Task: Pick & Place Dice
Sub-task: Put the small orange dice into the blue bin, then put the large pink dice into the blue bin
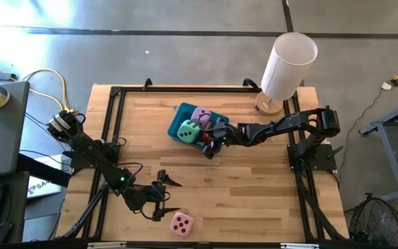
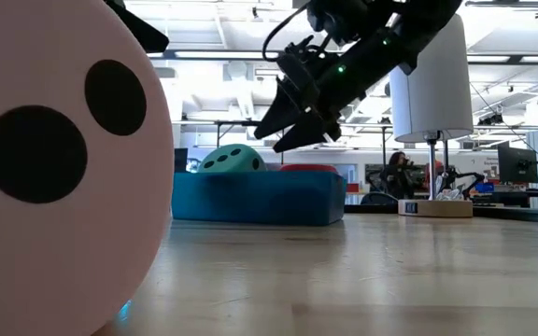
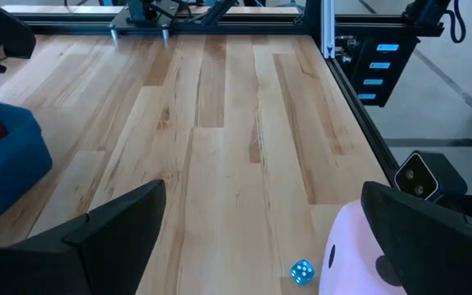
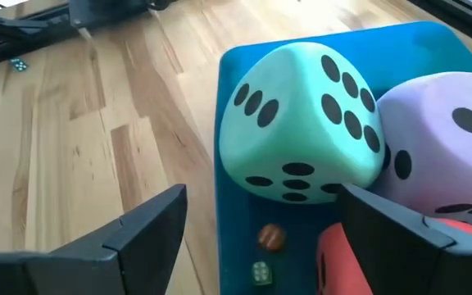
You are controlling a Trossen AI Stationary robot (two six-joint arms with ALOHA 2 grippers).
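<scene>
Left tool (image 1: 163, 196) open, empty, just beside the pink die (image 1: 181, 223) at the table's (image 1: 268, 194) near edge. Advise straddling it squarely before closing. Right tool (image 1: 211, 145) open, empty, above the tray (image 1: 182, 111) holding mint (image 1: 188, 130), lilac (image 1: 200, 115), red dice (image 4: 342, 258).

Wooden worktop (image 3: 220, 139); left gripper (image 3: 260, 246) fingers (image 3: 109, 238) spread wide; pink die (image 3: 347, 258) just beside one finger; tiny blue die (image 3: 301, 272); teal tray (image 3: 6, 172) corner.

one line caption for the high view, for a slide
Right gripper open over teal tray of three dice; pink die waits near left gripper.
</scene>
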